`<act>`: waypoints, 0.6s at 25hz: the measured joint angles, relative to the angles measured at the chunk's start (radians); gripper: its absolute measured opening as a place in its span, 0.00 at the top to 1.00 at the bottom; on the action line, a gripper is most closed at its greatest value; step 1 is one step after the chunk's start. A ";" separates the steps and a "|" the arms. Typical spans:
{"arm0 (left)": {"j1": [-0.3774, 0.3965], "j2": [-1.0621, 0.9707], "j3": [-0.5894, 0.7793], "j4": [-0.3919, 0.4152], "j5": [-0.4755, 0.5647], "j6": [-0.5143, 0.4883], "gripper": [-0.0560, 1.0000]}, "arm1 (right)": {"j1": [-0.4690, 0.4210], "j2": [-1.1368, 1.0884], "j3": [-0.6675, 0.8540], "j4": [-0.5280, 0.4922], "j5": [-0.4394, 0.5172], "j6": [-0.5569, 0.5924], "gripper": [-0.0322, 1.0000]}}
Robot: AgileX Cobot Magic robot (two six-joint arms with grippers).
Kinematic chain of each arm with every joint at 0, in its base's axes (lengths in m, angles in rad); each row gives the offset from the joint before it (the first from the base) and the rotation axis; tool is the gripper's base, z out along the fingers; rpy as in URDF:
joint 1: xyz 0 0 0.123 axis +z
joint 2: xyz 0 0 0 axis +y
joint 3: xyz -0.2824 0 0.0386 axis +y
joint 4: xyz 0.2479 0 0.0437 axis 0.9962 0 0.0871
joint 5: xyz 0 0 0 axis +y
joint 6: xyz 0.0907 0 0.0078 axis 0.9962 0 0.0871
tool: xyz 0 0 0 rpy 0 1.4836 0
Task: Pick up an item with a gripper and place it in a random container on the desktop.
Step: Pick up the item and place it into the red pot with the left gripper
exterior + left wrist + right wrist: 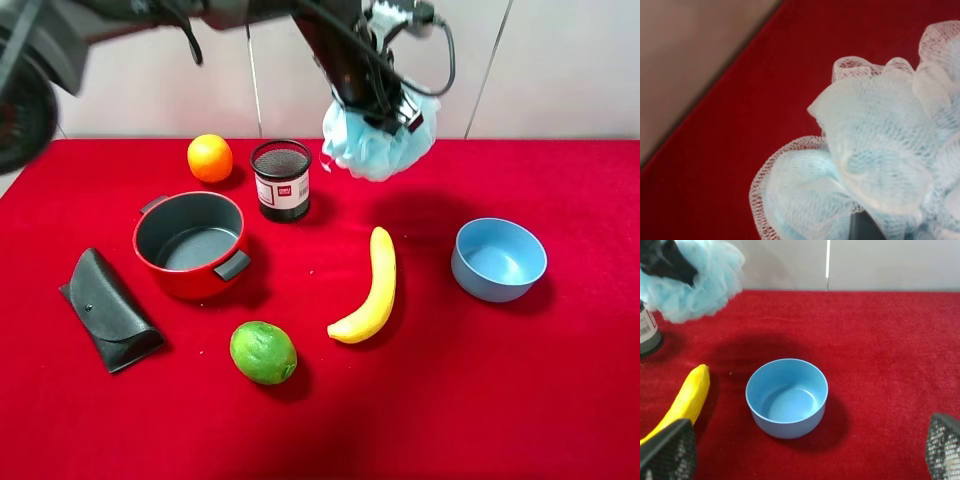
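Note:
The fluffy light-blue bath pouf (378, 142) hangs in the air above the back middle of the red desktop (450, 400), to the right of the black mesh cup. My left gripper (392, 108) reaches across from the left and is shut on its top. The pouf fills the lower right of the left wrist view (875, 165) and shows at the edge of the right wrist view (692, 282). The red pot (190, 281) with a dark grey inside stands empty at the left. My right gripper (806, 449) is open and empty, facing the blue bowl, and is out of the high view.
A black mesh cup (281, 180) and an orange (210, 158) stand at the back. A banana (371, 288) and a lime (263, 352) lie in the middle. A blue bowl (498, 260) sits at the right. A black glasses case (108, 309) lies at the left.

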 joint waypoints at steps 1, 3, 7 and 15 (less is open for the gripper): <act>0.000 -0.016 0.000 0.000 0.014 -0.001 0.56 | 0.000 0.000 0.000 0.000 0.000 0.000 0.30; 0.000 -0.042 0.000 0.001 0.053 -0.009 0.56 | 0.000 0.000 0.000 0.000 0.000 0.000 0.30; 0.000 -0.106 0.000 0.048 0.139 -0.048 0.57 | 0.000 0.000 0.000 0.000 0.000 0.000 0.30; 0.000 -0.222 0.000 0.126 0.305 -0.099 0.58 | 0.000 0.000 0.000 0.000 0.000 0.000 0.30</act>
